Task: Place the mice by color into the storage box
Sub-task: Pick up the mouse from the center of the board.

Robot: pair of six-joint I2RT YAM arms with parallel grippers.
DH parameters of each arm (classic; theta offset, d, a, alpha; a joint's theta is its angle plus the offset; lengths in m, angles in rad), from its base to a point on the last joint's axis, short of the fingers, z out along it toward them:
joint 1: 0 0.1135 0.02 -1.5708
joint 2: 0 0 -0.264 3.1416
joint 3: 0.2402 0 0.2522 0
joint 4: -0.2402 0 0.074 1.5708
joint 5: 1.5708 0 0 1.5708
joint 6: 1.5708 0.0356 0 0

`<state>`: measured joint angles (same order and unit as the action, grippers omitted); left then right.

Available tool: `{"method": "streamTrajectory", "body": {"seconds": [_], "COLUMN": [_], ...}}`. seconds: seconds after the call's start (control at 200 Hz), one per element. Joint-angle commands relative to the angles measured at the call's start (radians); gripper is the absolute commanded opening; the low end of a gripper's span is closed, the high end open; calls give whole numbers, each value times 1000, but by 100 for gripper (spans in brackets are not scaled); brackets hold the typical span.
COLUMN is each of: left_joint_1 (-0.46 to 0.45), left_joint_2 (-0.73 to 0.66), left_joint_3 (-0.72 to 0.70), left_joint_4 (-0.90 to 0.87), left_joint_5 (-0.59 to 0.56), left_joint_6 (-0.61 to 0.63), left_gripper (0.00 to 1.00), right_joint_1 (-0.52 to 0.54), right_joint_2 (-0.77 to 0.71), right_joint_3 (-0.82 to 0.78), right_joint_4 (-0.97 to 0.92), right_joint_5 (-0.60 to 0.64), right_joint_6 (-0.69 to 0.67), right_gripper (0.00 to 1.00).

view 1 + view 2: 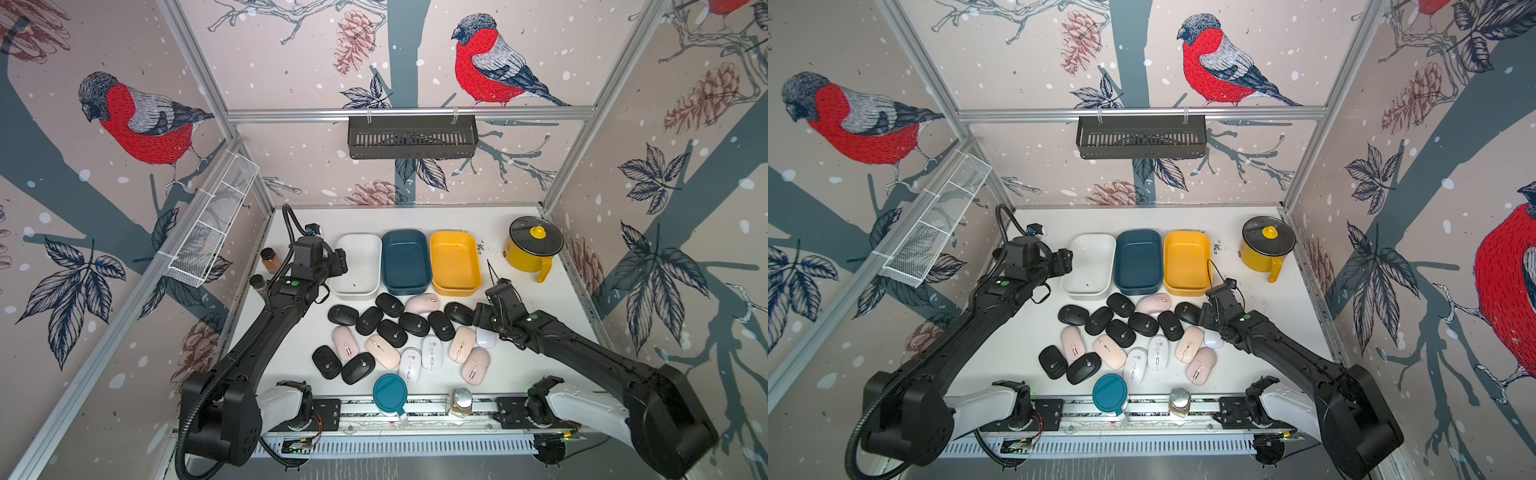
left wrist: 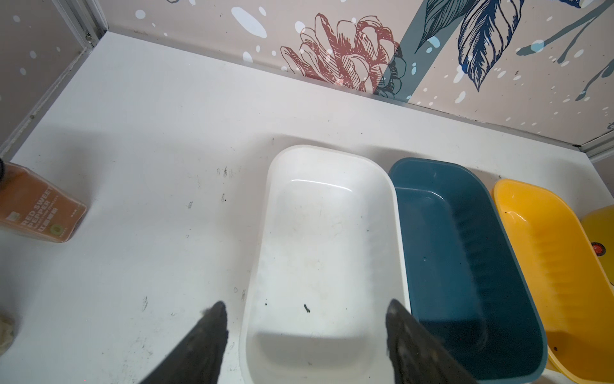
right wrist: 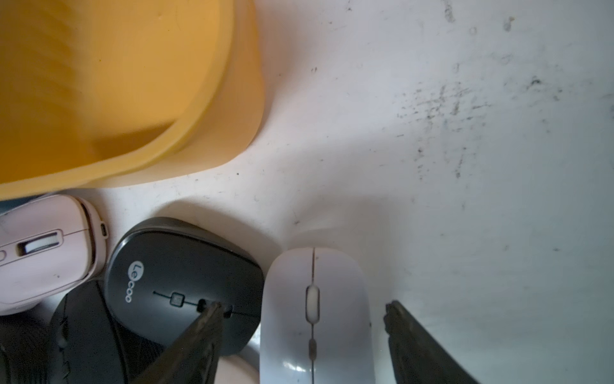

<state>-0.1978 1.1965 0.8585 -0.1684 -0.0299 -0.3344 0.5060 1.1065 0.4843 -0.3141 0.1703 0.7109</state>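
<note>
Right gripper [image 3: 302, 304] has its jaws apart, straddling the white mouse [image 3: 315, 332] with a gap on each side, not clamped. Black mouse [image 3: 172, 276] is just beside it, one finger over it. Yellow box [image 3: 199, 133] is near. Left gripper [image 2: 305, 306] has its jaws apart and empty, over the end of the white box [image 2: 332, 156]. Other mice [image 1: 392, 332] are clustered on the table [image 1: 519, 374].

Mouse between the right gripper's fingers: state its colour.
Glossy white oval mouse, best in the right wrist view.
</note>
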Motion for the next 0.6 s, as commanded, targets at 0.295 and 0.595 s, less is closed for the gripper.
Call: {"method": "streamTrajectory", "body": {"seconds": [0.295, 0.595], "left_joint_1": [0, -2], "left_joint_2": [14, 22], "left_joint_3": [4, 6], "left_joint_4": [0, -3], "left_joint_5": [9, 53], "left_joint_6": [-11, -6], "left_gripper": [74, 72], "right_joint_1": [60, 89], "right_joint_2": [47, 107], "right_joint_3": [-20, -6], "right_joint_4": [-59, -63], "right_joint_5": [41, 66], "right_joint_6": [64, 67], "right_gripper": [75, 68]}}
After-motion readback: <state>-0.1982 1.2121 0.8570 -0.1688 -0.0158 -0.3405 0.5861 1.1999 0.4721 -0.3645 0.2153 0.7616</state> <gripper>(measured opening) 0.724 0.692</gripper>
